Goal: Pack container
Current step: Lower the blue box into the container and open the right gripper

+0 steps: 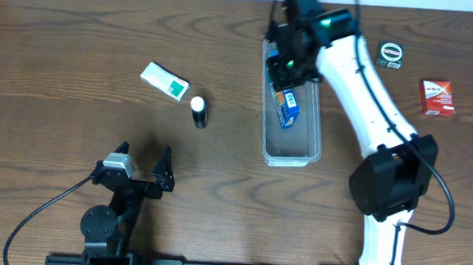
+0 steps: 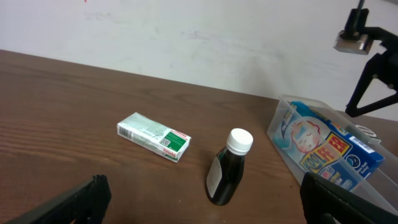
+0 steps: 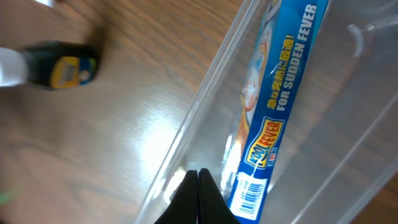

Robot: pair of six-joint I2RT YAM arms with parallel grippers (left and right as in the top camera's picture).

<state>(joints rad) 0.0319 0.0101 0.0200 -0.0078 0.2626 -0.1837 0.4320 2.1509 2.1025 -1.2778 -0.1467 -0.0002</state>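
The clear container [image 1: 293, 148] lies lengthwise in the middle of the table, with a blue "Cool Fever" box [image 1: 286, 103] inside it. My right gripper [image 1: 292, 60] hovers over the container's far end. In the right wrist view its fingers [image 3: 198, 180] are shut with nothing between them, above the container's wall [image 3: 348, 124] and beside the blue box [image 3: 273, 106]. My left gripper [image 1: 140, 169] is open and empty near the table's front. Its fingers [image 2: 204, 185] frame a dark bottle [image 2: 227, 168], with the container [image 2: 280, 134] to the right.
A white and green box [image 1: 165, 80] and the white-capped dark bottle [image 1: 198, 112] lie left of the container. A red box [image 1: 438, 97] and a small black box with a round label [image 1: 391, 53] sit at the far right.
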